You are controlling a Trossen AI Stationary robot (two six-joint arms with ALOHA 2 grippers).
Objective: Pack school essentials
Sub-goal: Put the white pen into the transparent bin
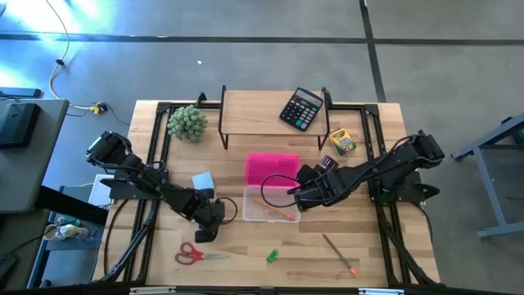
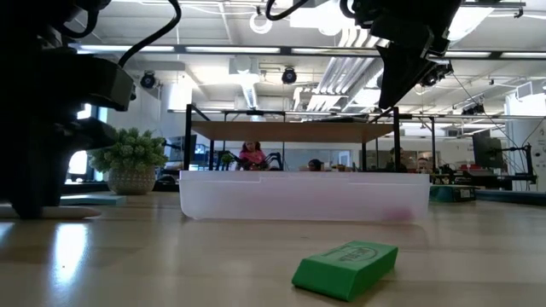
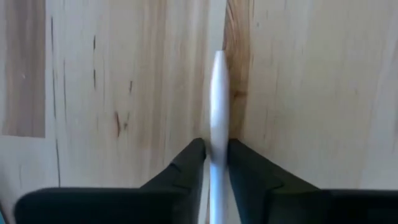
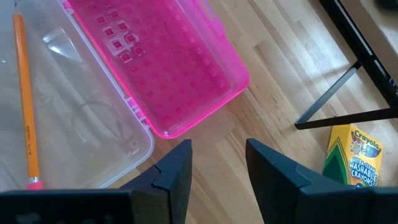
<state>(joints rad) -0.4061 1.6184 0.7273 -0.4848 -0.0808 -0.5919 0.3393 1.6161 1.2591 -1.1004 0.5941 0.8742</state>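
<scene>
The left gripper (image 1: 206, 232) is low over the wooden table (image 1: 246, 262), and its wrist view shows its two dark fingers (image 3: 186, 163) pinched on a thin, pale, blade-like strip (image 3: 219, 99) that runs straight out ahead of the jaws; it is blurred, so I cannot say for certain what it is, though the red-handled scissors (image 1: 193, 255) lie on the table just beside this gripper, on its near-edge side. The light-blue square notepad (image 1: 203, 181) sits close behind the same gripper, toward the arm. The right gripper (image 4: 217, 163) hangs above the table with its jaws parted and nothing between them; just ahead of the jaws lies the open pencil case, its pink lid (image 4: 165, 59) hinged flat beside the clear tray (image 4: 74, 137), and one orange pencil (image 4: 25, 106) lies inside the tray. Off to one side of these open jaws, near a black shelf leg, is the yellow-and-green crayon box (image 4: 354, 158). Well clear of both grippers, toward the near edge of the table, rest a small green eraser (image 2: 345, 269) and a second thin pencil (image 1: 339, 255) with a red tip. On the raised shelf (image 1: 254, 111) at the back stands a black calculator (image 1: 301, 109), and a fuzzy green plant ball (image 1: 187, 123) sits on the table to the left of the shelf.
</scene>
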